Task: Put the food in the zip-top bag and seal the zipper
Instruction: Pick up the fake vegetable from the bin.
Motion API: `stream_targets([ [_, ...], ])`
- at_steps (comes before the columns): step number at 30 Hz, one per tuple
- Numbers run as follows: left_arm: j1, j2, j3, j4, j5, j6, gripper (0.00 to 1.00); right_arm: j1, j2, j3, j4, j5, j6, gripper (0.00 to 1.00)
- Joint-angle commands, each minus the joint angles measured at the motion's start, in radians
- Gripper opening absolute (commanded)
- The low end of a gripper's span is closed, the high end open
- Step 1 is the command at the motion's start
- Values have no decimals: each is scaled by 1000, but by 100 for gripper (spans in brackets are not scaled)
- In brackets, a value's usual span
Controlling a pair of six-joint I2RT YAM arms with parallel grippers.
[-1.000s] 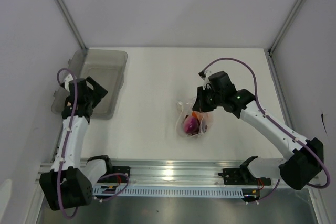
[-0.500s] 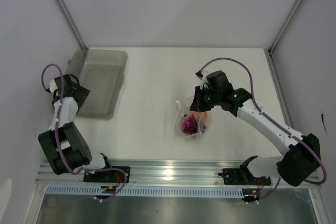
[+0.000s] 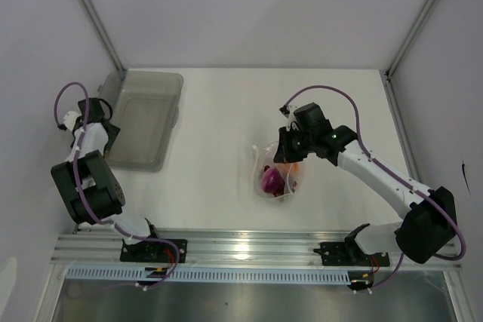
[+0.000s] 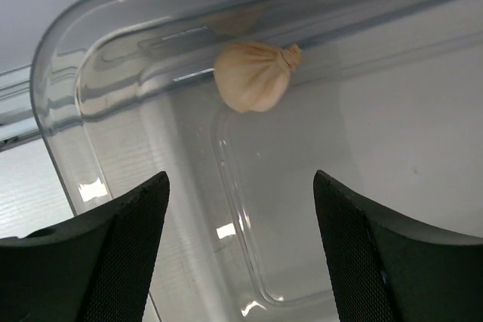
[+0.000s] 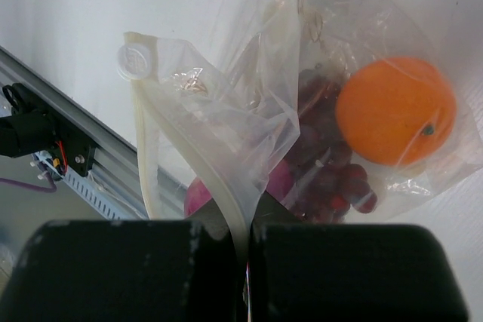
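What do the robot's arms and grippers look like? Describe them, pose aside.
Both arms match: the left arm and right arm have white tubular links, chunky black joints, and a purple cable looping alongside. The left gripper has black fingers with fine mesh-textured faces; the right gripper shows plain, blocky black fingers. No markings visible.

Overhead camera covers whole tabletop (image 3: 219,126); left wrist close over tub (image 4: 113,65), right wrist close on zip-top bag (image 5: 226,118), both seen overhead.
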Motion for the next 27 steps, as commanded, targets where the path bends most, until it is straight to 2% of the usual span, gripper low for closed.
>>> stream_targets([
  [1,9,54,87,-69,-101,-43,79,0,19,35,-25,-18,13,0],
  [7,10,103,145,-57,-128,-19,80,9,28,59,-53,29,19,0],
  [16,-1,219,296,-90,-194,109,81,24,25,93,-73,43,25,0],
  [27,-28,271,311,-86,-299,233,81,47,33,84,-54,34,31,0],
])
